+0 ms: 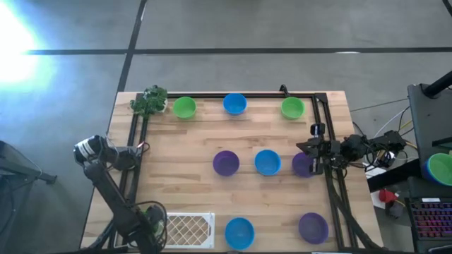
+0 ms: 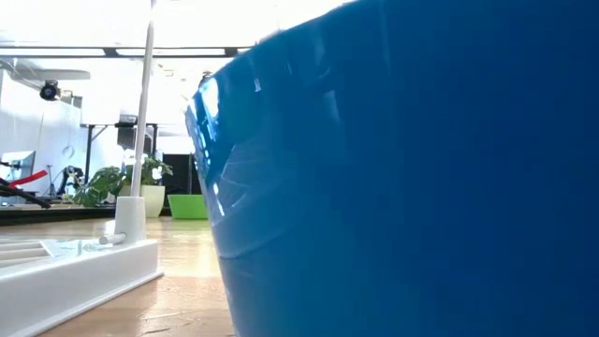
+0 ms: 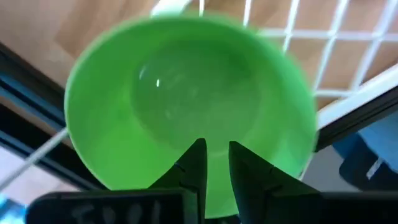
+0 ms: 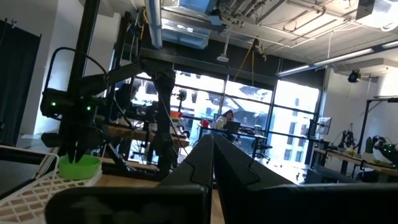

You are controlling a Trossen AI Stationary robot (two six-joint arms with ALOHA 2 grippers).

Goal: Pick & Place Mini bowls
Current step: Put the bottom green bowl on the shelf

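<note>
**Inspector:** Report the left gripper (image 3: 214, 163).

**Assistant:** It sits at the table's seven o'clock corner, beside the white mesh tray (image 1: 185, 229). In its wrist view the fingers are slightly apart over the inside of a green mini bowl (image 3: 186, 112). The bowl hangs over the tray's edge.

**Inspector:** And the right gripper (image 4: 212, 149)?

**Assistant:** At three o'clock, next to a purple bowl (image 1: 304, 164). Its fingers are pressed together on nothing.

**Inspector:** The other bowls?

**Assistant:** Along twelve o'clock: green (image 1: 184, 107), blue (image 1: 234, 104), green (image 1: 292, 108). Mid-table: purple (image 1: 226, 163) and blue (image 1: 268, 162). At six o'clock: blue (image 1: 239, 233) and purple (image 1: 313, 228). The toy plant (image 1: 150, 101) stands at eleven o'clock.

**Inspector:** Handling assessment?

**Assistant:** My judgement: thin, glossy plastic, so light, fairly stiff, somewhat slippery, not fragile. A pinch across the rim wall suits it; it may swing or slip if moved sharply.
</note>
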